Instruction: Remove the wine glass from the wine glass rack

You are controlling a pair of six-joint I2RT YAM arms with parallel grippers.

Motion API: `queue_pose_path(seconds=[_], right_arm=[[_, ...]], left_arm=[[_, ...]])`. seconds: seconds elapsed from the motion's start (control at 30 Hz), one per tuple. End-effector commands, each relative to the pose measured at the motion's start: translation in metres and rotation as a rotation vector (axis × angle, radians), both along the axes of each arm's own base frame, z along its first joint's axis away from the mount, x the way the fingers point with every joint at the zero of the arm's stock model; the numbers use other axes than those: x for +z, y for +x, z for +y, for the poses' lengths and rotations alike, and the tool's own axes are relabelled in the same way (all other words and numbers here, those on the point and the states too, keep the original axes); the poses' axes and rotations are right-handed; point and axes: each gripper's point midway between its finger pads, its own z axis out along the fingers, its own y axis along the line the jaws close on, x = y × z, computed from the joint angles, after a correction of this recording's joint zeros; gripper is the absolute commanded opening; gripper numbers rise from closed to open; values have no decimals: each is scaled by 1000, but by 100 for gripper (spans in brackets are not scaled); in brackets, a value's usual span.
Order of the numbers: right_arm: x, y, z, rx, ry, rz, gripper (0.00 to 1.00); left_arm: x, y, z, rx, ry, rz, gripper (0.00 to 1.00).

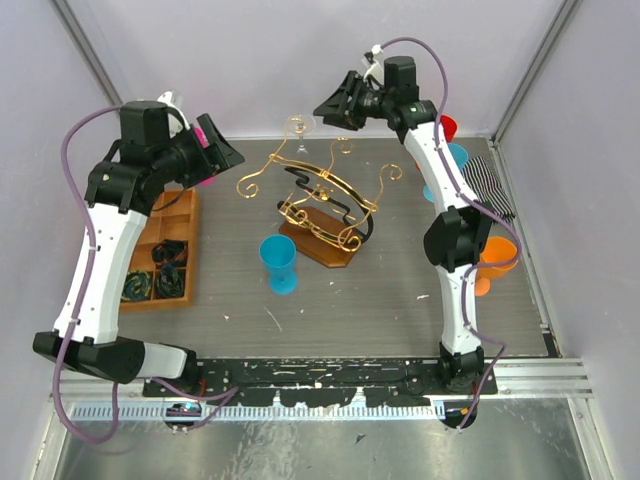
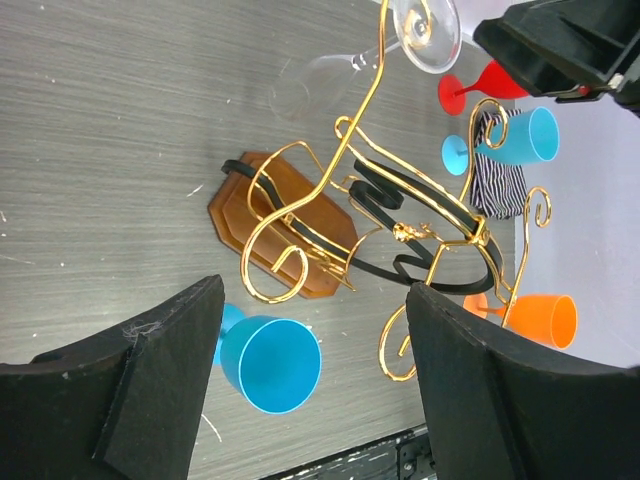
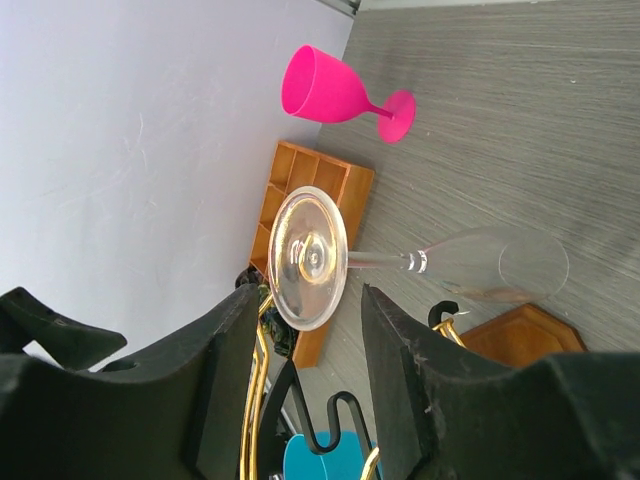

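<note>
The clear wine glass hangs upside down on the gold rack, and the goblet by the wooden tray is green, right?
Not quite: the goblet by the wooden tray is pink, not green, as the right wrist view shows. The clear wine glass does hang upside down on the gold rack.

A blue cup (image 1: 278, 262) is being carried by the table (image 1: 390, 290), beside a wooden tray (image 1: 194, 228) at the left. A striped cloth (image 2: 497, 188) is being flanked by red (image 2: 482, 84), blue (image 2: 518, 137) and orange goblets (image 2: 546, 319). A pink goblet (image 3: 337, 88) is being kept near the wall.
</note>
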Motion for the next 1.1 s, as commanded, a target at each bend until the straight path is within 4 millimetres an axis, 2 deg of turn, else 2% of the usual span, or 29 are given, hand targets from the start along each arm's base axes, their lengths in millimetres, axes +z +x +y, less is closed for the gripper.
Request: queue_pose_path(seconds=[0.0,0.3,0.53,0.67,0.73,0.83,1.07], right_arm=[[26,-1,14,25,33,-99,51],[5,0,25,41,13,-76,48],[9,0,28,57,36,-80,30],[8,-2,31,72,50,-71,9],[8,-3,31,76,53,-66,1],[12,-6,31,79,64,-73,1],[40,-6,35,85,149,-116,1]], left_arm=[[6,1,1,3,2,-34,81],[-6,0,2,0,9,-12,81],[-6,0,5,1,9,-12,82],[-6,-2,7,1,12,-11,82],[-5,-2,8,3,13,-15,82],[-6,-4,9,4,12,-13,82],[-11,-8,9,2,9,1,82]])
